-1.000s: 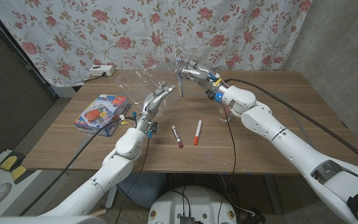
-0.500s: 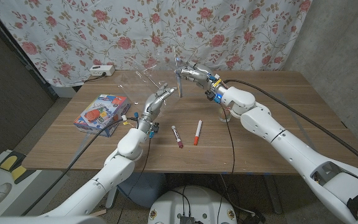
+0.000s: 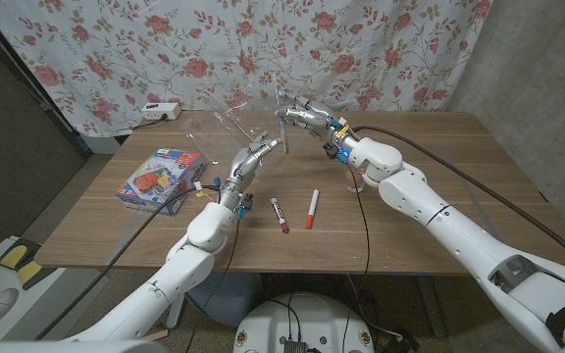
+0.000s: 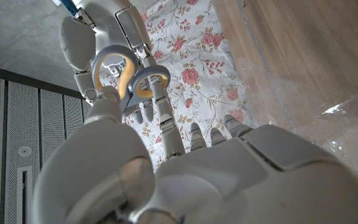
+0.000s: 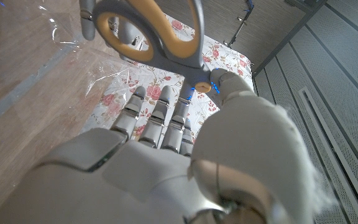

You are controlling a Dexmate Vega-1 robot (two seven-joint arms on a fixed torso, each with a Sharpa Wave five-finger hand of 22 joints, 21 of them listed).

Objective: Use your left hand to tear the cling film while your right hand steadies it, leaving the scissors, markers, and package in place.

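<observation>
While my right hand (image 3: 300, 116) pinches the scissors (image 5: 160, 38) by the pivot, handles down, above the table's (image 3: 439, 167) far edge, the cling film (image 3: 226, 120) hangs as a crinkled clear sheet just left of them, my left hand (image 3: 248, 158) below it, fingers loosely curled; whether it grips film I cannot tell. I judge the film near weightless, limp, clingy, easily stretched, so I would take it at a free edge. No writing readable on the package (image 3: 161, 180), well left of the scissors.

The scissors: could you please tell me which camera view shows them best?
The right wrist view: the scissors show large, orange-lined handles beside the right hand holding them. The left wrist view shows both handle loops, smaller. The head view shows them tiny.
</observation>
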